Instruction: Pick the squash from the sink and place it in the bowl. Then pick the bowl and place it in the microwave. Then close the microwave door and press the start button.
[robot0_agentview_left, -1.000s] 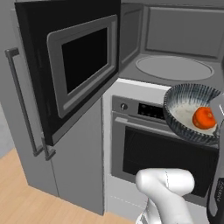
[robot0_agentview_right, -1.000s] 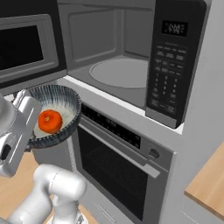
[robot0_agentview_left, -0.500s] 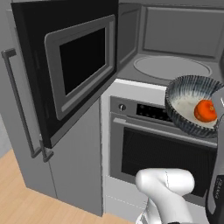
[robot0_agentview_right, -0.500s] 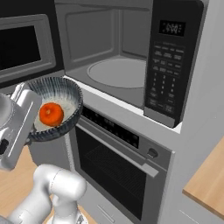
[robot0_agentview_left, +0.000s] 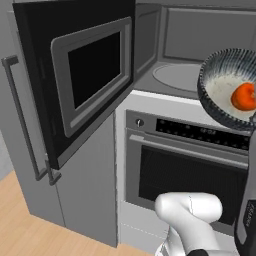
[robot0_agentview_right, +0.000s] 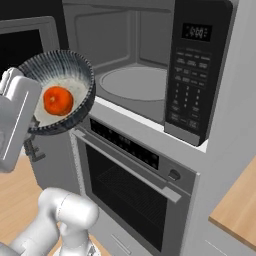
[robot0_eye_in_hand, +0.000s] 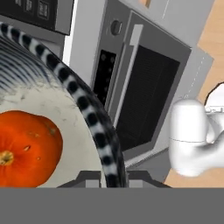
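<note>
Gripping the bowl (robot0_agentview_right: 60, 95) by its rim, our gripper (robot0_eye_in_hand: 105, 177) holds it tilted in the air before the open microwave (robot0_agentview_right: 140, 65), the squash (robot0_agentview_right: 57, 100) inside it. We see the microwave door (robot0_agentview_left: 80, 80) swung wide left, and free room over the turntable (robot0_agentview_right: 132, 82).

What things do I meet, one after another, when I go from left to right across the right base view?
Bowl holding the squash → microwave turntable → microwave control panel → wooden counter at the far right.
</note>
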